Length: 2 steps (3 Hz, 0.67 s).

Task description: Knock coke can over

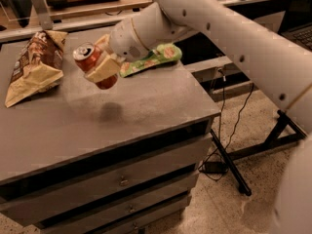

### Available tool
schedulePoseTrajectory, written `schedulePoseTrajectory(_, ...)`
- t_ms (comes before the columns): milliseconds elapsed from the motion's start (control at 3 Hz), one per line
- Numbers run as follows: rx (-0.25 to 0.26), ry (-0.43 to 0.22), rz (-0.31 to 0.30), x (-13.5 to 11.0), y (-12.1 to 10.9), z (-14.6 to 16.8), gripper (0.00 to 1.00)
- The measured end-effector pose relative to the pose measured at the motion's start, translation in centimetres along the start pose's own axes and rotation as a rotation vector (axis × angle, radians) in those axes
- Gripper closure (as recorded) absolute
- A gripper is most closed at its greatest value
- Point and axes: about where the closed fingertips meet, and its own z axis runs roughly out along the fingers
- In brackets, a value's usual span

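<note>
The red coke can (89,58) with a silver top is held in the air above the grey cabinet top (146,106), tilted with its top toward the upper left. My gripper (101,62) is shut on the can, its cream fingers (103,70) clamped across the can's body. The can casts a shadow on the cabinet top below it. The white arm reaches in from the upper right.
A brown snack bag (34,65) lies at the cabinet's back left. A green snack bag (151,58) lies behind the gripper toward the right. The cabinet has drawers below. A black stand leg (229,167) and cables sit on the floor to the right.
</note>
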Motion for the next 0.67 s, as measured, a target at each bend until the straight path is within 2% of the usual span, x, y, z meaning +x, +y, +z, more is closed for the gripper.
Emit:
schedulePoseTrajectory(333, -0.113, 0.1, -0.049, -0.4, -1.7, 1.7, 1.0)
schedulePoseTrajectory(667, -0.237, 0.226, -0.098, -0.7, -0.5, 2.4, 1.0)
